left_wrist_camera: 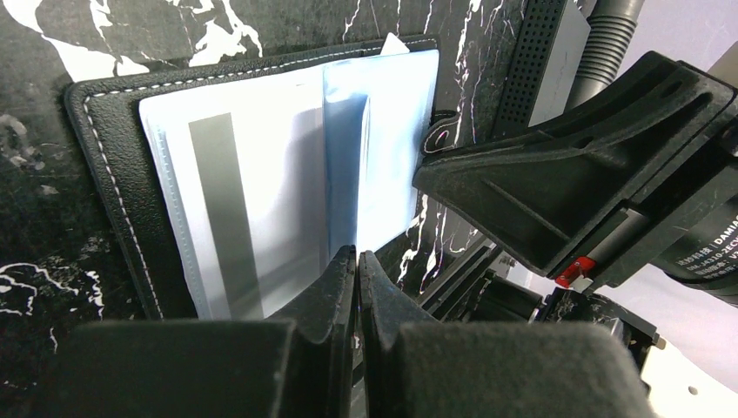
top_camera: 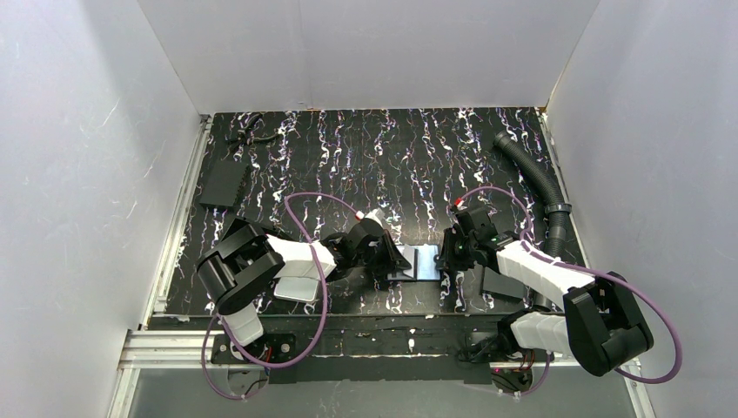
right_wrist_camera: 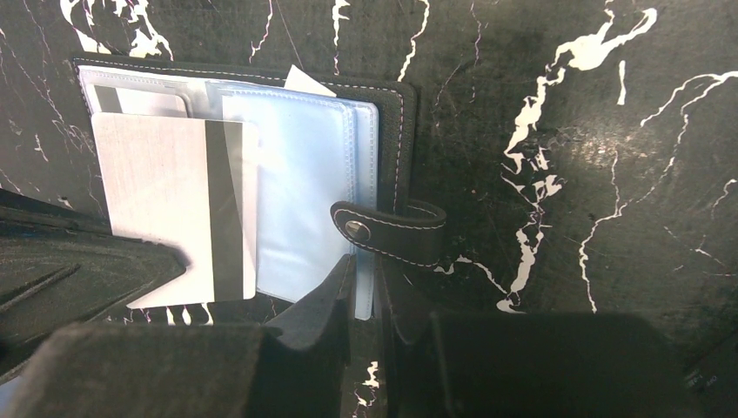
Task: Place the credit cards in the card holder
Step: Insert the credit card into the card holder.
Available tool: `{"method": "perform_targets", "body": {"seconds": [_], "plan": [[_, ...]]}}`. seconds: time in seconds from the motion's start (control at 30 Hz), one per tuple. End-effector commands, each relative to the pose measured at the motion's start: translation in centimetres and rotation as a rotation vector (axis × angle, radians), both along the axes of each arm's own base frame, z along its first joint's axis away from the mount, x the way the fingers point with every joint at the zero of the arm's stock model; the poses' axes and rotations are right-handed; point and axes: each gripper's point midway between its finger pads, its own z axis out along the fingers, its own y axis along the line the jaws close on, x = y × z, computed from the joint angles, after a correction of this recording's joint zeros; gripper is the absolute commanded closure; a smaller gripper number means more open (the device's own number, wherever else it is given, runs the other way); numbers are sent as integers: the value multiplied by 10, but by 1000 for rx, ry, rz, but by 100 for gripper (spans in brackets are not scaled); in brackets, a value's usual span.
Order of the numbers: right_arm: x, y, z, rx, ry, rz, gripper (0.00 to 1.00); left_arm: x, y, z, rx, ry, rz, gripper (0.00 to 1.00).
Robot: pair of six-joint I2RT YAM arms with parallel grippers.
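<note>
The black card holder (top_camera: 425, 261) lies open on the dark marbled table between my two grippers, its bluish clear pockets (right_wrist_camera: 305, 174) facing up and its snap tab (right_wrist_camera: 392, 228) folded over the right edge. My left gripper (left_wrist_camera: 358, 255) (top_camera: 402, 266) is shut on a silver credit card (right_wrist_camera: 165, 200) with a dark stripe, held over the holder's left half. A second striped credit card (left_wrist_camera: 226, 200) (right_wrist_camera: 139, 100) sits inside a pocket. My right gripper (right_wrist_camera: 364, 283) (top_camera: 446, 259) is shut on the right edge of the clear pockets, just below the tab.
A black ribbed hose (top_camera: 531, 174) runs along the right side. A flat black plate (top_camera: 224, 183) and a dark cable (top_camera: 248, 135) lie at the back left. A white slab (top_camera: 296, 287) sits under the left arm, another black plate (top_camera: 500, 283) by the right arm.
</note>
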Motion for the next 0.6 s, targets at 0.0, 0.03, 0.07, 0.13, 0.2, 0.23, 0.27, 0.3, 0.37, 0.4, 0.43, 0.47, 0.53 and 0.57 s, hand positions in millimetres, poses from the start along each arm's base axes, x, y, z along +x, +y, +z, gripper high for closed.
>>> {"method": "perform_targets", "body": {"seconds": [0.0, 0.03, 0.07, 0.13, 0.2, 0.23, 0.27, 0.3, 0.37, 0.4, 0.43, 0.47, 0.53, 0.57], "plan": [[-4, 3, -1, 20, 5, 21, 80, 5, 7, -6, 18, -14, 25, 100], [-4, 3, -1, 20, 6, 21, 80, 5, 8, -7, 20, -14, 28, 100], [-4, 3, -1, 20, 5, 21, 80, 5, 8, -8, 21, -12, 29, 100], [-4, 3, -1, 20, 5, 22, 80, 6, 9, -8, 21, -12, 35, 100], [-5, 3, -2, 19, 6, 22, 80, 6, 10, -10, 24, -10, 37, 100], [-4, 3, -2, 20, 5, 22, 80, 7, 10, -10, 24, -13, 35, 100], [-5, 3, -2, 20, 6, 23, 80, 7, 10, -11, 29, -18, 34, 100], [-5, 3, -2, 20, 7, 25, 80, 7, 11, -11, 31, -27, 29, 100], [-5, 3, -3, 20, 8, 25, 80, 9, 11, -10, 37, -50, 21, 100], [-5, 3, -3, 20, 8, 25, 80, 10, 12, -10, 41, -58, 20, 100], [-5, 4, -3, 21, 9, 26, 80, 10, 13, -10, 45, -67, 19, 100], [-5, 4, -3, 21, 8, 26, 80, 11, 13, -10, 47, -74, 21, 100], [-5, 4, -3, 23, 8, 26, 80, 14, 13, -7, 48, -94, 20, 100], [-5, 4, -3, 23, 8, 26, 80, 15, 13, -7, 50, -105, 17, 100]]}}
